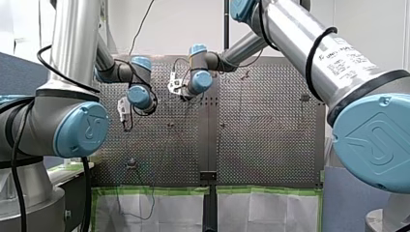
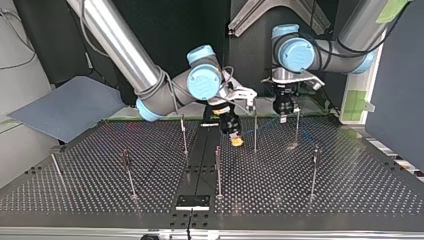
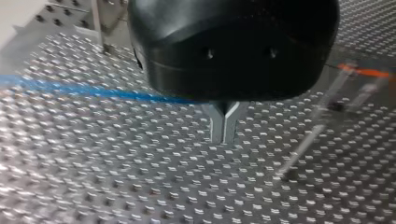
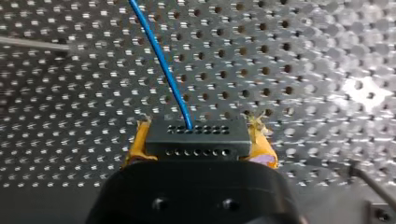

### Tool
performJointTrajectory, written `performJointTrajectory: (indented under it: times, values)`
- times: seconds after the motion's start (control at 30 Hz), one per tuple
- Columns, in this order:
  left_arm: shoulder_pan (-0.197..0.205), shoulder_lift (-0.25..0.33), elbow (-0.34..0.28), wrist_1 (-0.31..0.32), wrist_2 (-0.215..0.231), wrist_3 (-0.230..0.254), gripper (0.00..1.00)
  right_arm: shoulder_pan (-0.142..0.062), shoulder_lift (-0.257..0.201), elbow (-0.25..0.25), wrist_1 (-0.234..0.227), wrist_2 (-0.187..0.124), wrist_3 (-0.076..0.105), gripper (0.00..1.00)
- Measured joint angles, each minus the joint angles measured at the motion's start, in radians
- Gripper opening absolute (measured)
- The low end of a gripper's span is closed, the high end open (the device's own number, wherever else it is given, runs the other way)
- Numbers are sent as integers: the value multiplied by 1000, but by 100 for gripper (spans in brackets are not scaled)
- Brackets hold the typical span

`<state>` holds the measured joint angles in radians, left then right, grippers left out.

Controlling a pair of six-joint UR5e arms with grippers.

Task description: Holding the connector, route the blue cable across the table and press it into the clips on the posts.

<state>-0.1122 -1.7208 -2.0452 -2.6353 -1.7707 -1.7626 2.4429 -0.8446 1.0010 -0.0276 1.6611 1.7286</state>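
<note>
Several thin posts stand scattered over the perforated table, with open room between them on its near half in the top view. Both grippers work close to the far edge, near the middle. My right gripper is clenched on the black connector with its yellow pads, low between two posts. The blue cable leaves the connector toward my left gripper, whose metal fingers are pressed together; whether they pinch the cable, you cannot tell.
</note>
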Motion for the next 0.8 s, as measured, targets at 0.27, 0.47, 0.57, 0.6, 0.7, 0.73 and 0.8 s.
performJointTrajectory:
  times: [0.27,0.47,0.57,0.6,0.7,0.73,0.8]
  values:
    - [7,-55,-64,64,26,0,0,6,0,61,-26,0,-23,0]
    - [10,-62,-98,116,48,-1,0,4,0,113,-58,-2,-33,0]
    - [11,-62,-99,141,54,-1,0,-1,0,138,-78,-4,-34,0]
    - [12,-62,-99,152,56,-1,0,-3,1,148,-85,-6,-34,0]
    - [12,-62,-99,175,58,-1,0,-6,1,175,-97,-10,-34,0]
    - [12,-63,-97,181,60,-2,0,-7,1,183,-99,-11,-34,0]
    - [13,-66,-92,193,69,-8,0,-9,1,203,-101,-14,-35,0]
